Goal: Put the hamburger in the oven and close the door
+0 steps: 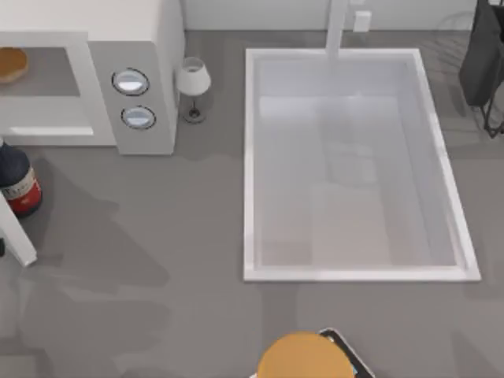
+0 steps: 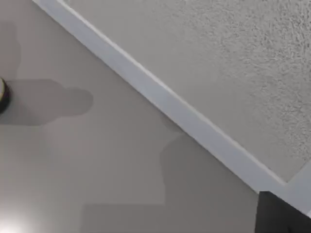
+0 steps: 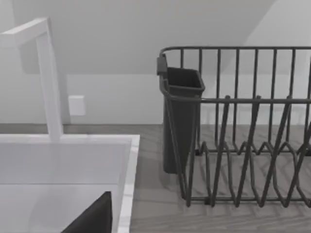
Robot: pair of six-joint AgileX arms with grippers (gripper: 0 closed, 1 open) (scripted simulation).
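At the upper left of the top view stands the oven point(image 1: 142, 47), white and boxy, its two round dials point(image 1: 131, 81) on the side panel facing the middle of the desk point(image 1: 157, 236). The grey cavity is open, and the hamburger point(image 1: 11, 63) sits inside it at the far left edge of the frame, cut off so that only part of its golden bun shows; being round, it has no clear long axis. The door point(image 1: 47, 130) stands swung open at the left edge, mostly out of frame, with only its white edge showing. A dark bottle point(image 1: 20, 185) with a red label lies just below the oven, beside the white edge of the door. A small wine glass stands just right of the oven. The large white sink point(image 1: 250, 157) fills the right half, a dark rack point(image 3: 233, 126) beyond it at the upper right. An orange-brown disc point(image 1: 303, 356) is cut off at the bottom edge. Neither arm's jaws can be made out, so their state cannot be told.
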